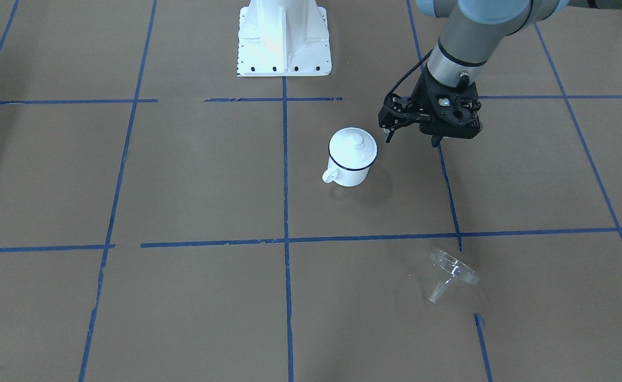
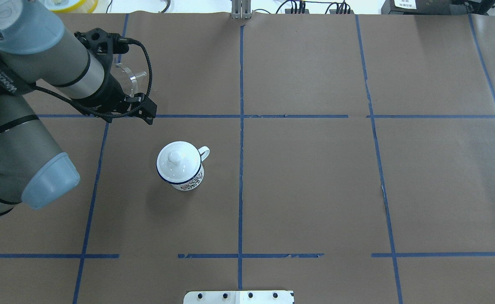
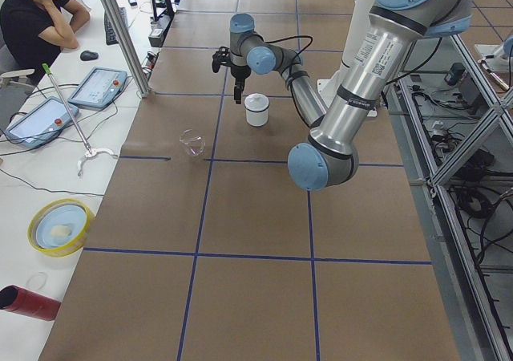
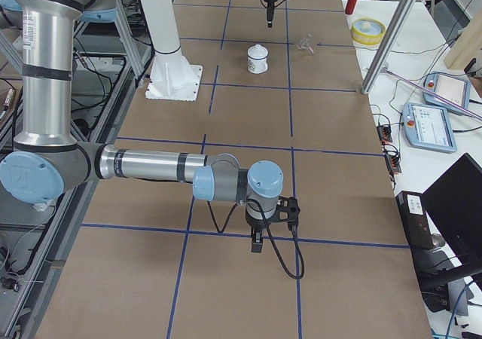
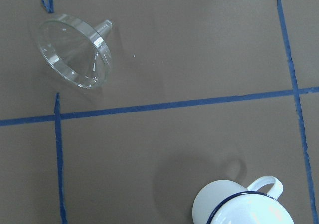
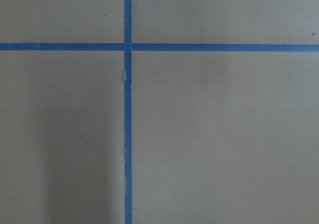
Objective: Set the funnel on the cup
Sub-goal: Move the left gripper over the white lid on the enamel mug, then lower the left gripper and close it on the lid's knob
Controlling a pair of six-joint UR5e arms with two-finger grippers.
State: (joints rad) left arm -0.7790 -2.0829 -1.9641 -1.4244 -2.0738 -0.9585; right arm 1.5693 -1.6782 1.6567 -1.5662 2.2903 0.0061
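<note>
The clear funnel (image 1: 451, 273) lies on its side on the brown paper, also in the left wrist view (image 5: 75, 50) and half hidden behind my left arm overhead (image 2: 127, 80). The white cup (image 1: 349, 171) with a dark blue rim stands upright, also in the overhead view (image 2: 186, 181) and the left wrist view (image 5: 244, 209). A white knobbed lid (image 1: 352, 146) sits on it. My left gripper (image 1: 437, 141) hangs above the table beside the cup, between it and the funnel. It looks open and empty. My right gripper (image 4: 257, 241) shows only in the exterior right view, where it looks open.
The white robot base (image 1: 284, 40) stands at the table's robot side. Blue tape lines (image 6: 127, 109) divide the paper into squares. An operator (image 3: 36, 16) sits beyond the funnel's table edge, with tablets (image 3: 98, 87) and a yellow bowl (image 3: 60, 226).
</note>
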